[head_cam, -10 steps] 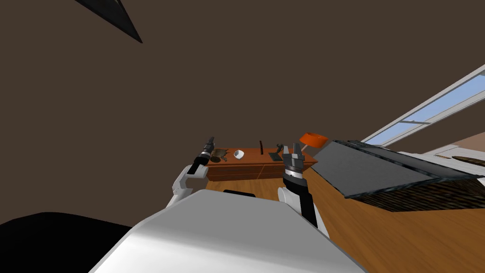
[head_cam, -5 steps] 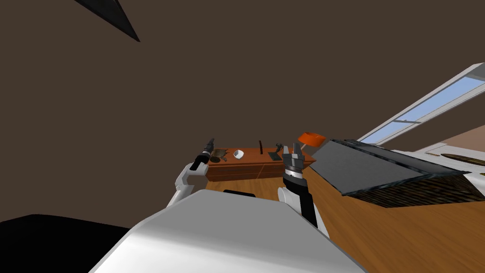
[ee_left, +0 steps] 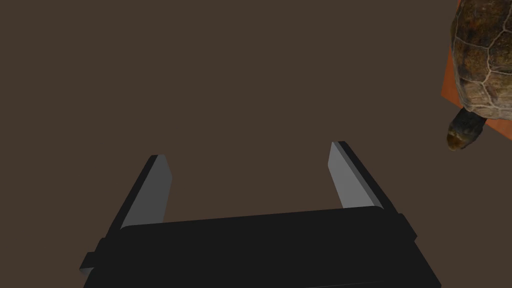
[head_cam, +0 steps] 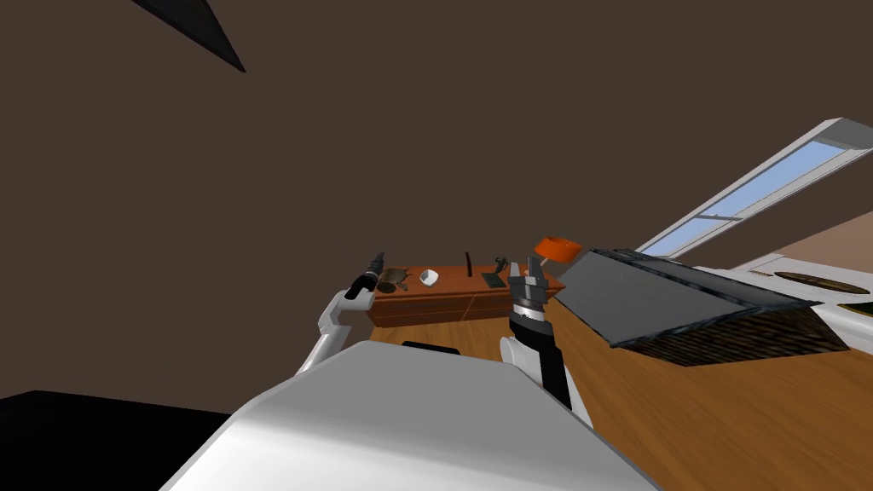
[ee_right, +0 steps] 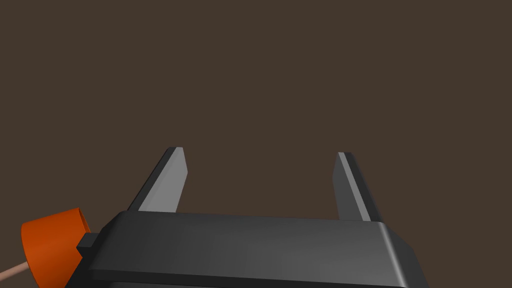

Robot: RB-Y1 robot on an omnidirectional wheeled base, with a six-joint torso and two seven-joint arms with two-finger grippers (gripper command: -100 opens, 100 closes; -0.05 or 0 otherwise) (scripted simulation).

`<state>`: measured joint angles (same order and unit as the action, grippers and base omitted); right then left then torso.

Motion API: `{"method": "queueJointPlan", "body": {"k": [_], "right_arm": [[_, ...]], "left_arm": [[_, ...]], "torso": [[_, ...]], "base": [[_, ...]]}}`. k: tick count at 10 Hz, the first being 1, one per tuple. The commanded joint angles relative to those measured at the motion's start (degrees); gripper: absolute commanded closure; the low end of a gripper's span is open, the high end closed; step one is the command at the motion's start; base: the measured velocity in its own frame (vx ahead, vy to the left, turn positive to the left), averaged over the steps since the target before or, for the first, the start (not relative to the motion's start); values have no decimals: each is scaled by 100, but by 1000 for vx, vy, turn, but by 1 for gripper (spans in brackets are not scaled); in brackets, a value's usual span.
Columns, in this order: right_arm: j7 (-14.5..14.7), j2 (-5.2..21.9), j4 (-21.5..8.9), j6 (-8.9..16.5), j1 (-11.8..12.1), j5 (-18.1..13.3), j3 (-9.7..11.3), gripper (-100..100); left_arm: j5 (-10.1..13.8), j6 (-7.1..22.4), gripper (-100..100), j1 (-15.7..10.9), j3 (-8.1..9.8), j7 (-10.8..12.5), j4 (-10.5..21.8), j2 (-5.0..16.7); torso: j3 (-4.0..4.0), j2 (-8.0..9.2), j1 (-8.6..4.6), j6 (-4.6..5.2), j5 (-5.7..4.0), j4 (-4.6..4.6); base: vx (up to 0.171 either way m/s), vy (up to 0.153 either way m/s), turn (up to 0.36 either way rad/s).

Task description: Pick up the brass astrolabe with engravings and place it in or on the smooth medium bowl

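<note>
A reddish-brown sideboard (head_cam: pixel 443 305) stands against the brown wall ahead. On its top, from left to right, are a brown turtle figure (head_cam: pixel 394 278), a small white bowl (head_cam: pixel 429 276), a thin dark upright stick (head_cam: pixel 468 262) and a small dark object on a flat base (head_cam: pixel 494 275), which may be the astrolabe. My left gripper (head_cam: pixel 379 254) is raised just left of the turtle. In the left wrist view this gripper (ee_left: pixel 248 152) is open, facing the wall, with the turtle (ee_left: pixel 482 60) off to one side. My right gripper (head_cam: pixel 527 267) hangs open in front of the sideboard's right end and holds nothing (ee_right: pixel 260 151).
An orange lamp shade (head_cam: pixel 558 250) stands at the sideboard's right end, close beside my right gripper (ee_right: pixel 52 245). A large dark grey slab with a woven side (head_cam: pixel 682 303) fills the right over the wooden floor (head_cam: pixel 767 418). A window (head_cam: pixel 750 192) is beyond it. A black area (head_cam: pixel 94 435) lies low on the left.
My head view has turned a little, so the slab and window have slid left. My left forearm has shifted slightly beside the turtle. Both grippers stay open.
</note>
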<state>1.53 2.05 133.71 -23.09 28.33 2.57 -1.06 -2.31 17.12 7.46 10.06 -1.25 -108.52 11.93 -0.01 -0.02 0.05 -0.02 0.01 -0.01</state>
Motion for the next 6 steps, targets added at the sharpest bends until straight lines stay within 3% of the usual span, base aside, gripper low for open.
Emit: {"method": "queueJointPlan", "body": {"k": [1, 6], "right_arm": [[0, 0, 0, 0, 0, 0, 0, 0], [0, 0, 0, 0, 0, 0, 0, 0]], "left_arm": [[6, 286, -100, -157, 98, -47, 218, 10], [21, 935, -100, -323, 187, -79, 446, 35]], "torso": [[0, 0, 0, 0, 0, 0], [-1, -2, -1, 1, -1, 0]], "base": [[-1, 17, -48], [2, 10, -23]]}}
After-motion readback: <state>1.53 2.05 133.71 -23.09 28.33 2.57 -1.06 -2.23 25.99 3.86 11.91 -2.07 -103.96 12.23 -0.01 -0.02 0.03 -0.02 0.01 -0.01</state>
